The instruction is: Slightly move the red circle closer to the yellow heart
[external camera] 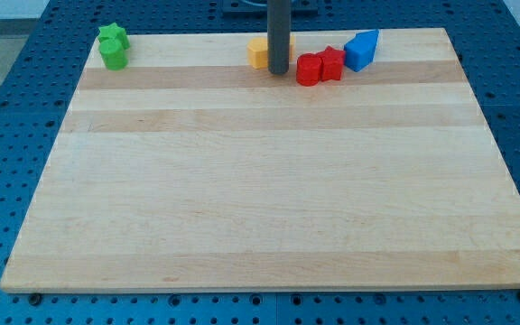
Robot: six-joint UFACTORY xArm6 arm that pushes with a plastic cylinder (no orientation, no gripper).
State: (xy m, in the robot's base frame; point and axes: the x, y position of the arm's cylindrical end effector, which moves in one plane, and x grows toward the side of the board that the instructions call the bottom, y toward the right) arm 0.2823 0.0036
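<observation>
The red circle [308, 69] lies near the view's top, right of centre, touching a second red block [331, 62] on its right. A yellow block [259, 52], probably the yellow heart, lies to the left, partly hidden behind my rod. My tip [279, 71] rests on the board between the yellow block and the red circle, close to both. A blue block [361, 49] sits to the right of the red pair.
Two green blocks, one [113, 36] just above the other [114, 55], sit at the view's top left corner of the wooden board [260, 181]. A blue perforated table surrounds the board.
</observation>
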